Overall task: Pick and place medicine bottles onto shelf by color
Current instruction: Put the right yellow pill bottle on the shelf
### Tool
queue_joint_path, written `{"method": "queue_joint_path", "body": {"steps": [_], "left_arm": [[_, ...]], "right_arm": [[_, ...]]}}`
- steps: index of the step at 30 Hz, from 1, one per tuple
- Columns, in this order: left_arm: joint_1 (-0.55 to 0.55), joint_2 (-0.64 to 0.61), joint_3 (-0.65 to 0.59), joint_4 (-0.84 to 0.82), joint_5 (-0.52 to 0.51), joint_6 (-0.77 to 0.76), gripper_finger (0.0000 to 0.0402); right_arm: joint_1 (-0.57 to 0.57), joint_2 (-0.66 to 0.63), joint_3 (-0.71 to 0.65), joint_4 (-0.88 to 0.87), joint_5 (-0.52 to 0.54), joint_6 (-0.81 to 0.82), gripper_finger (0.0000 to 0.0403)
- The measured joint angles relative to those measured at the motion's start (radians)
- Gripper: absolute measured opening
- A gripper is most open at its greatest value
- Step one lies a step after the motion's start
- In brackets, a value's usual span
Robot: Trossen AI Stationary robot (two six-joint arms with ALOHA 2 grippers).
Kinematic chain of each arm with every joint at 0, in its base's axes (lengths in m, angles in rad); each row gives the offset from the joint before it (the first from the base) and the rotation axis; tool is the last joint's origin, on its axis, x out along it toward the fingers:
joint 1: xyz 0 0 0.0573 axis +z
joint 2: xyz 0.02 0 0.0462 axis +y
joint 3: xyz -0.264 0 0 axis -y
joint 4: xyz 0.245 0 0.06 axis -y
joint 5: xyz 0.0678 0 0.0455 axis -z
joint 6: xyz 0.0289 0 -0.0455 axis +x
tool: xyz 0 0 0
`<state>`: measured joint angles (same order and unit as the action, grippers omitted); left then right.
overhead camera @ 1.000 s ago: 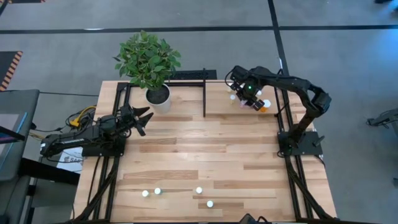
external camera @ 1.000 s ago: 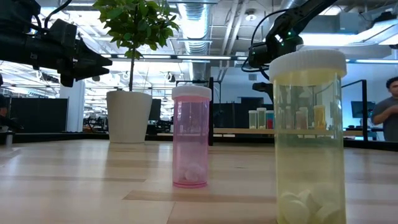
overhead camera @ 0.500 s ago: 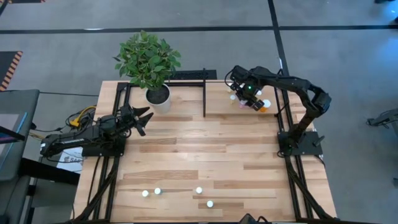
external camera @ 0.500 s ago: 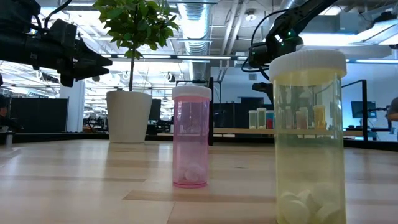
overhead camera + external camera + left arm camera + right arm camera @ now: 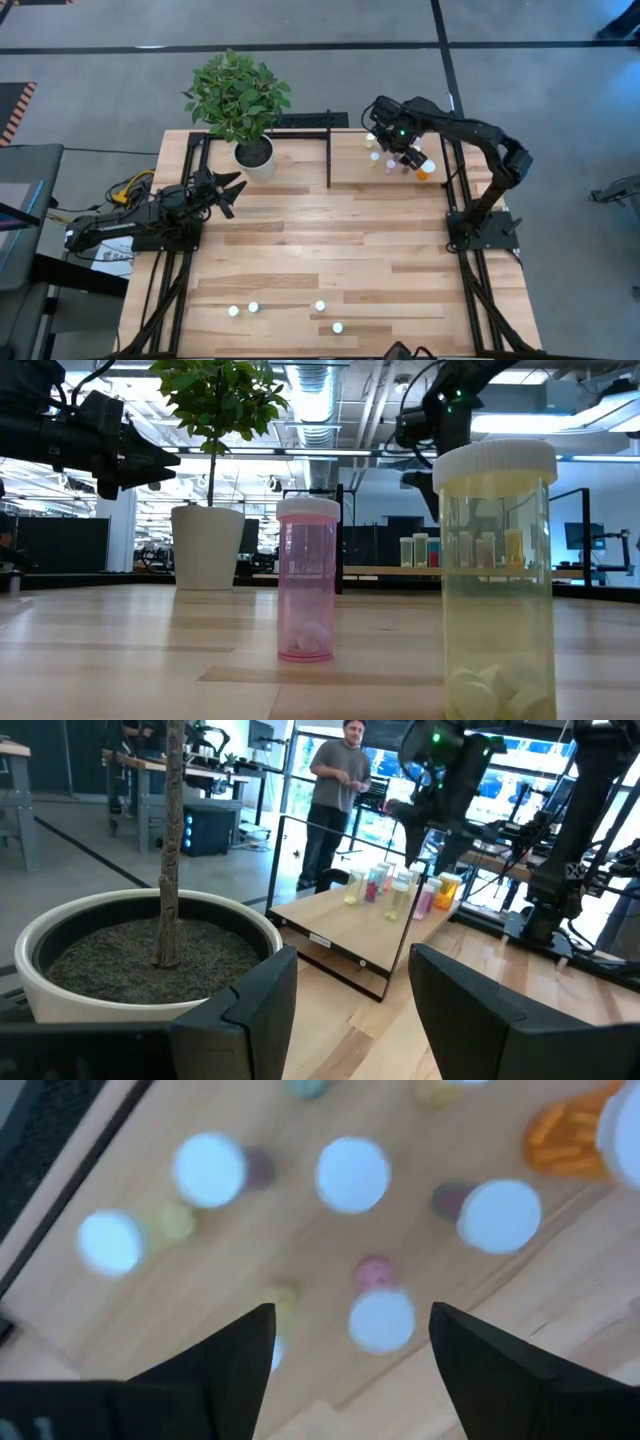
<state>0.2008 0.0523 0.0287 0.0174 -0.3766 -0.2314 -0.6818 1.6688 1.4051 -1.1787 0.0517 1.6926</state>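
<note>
Right pincer [image 5: 398, 146] seen released above pink bottle [image 5: 380, 1312] on shelf [image 5: 350, 168]; straight lift advised, neighbouring caps avoided. Left pincer [image 5: 228, 190] parked, part-open, empty.

Wide bare planks across the middle of the tabletop [image 5: 320, 240] — easy passage there. Crowded on the shelf [image 5: 350, 170]: white-capped medicine bottles [image 5: 390, 165] packed close under the right gripper [image 5: 398, 148], little room between caps. Blocked at the far left by the plant pot [image 5: 255, 155]. Four bottles scattered along the near edge [image 5: 285, 312], gaps between them.
</note>
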Motion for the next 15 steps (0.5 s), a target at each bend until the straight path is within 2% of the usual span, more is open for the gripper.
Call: {"method": "queue_joint_path", "body": {"steps": [9, 15], "left_arm": [[0.0, 0.0, 0.0, 0.0, 0.0, 0.0, 0.0181], [0.0, 0.0, 0.0, 0.0, 0.0, 0.0, 0.0181]], "right_arm": [[0.072, -0.001, 0.118, -0.106, 0.007, -0.122, 0.0286], [0.19, -0.004, 0.142, -0.171, 0.004, -0.171, 0.0286]]}}
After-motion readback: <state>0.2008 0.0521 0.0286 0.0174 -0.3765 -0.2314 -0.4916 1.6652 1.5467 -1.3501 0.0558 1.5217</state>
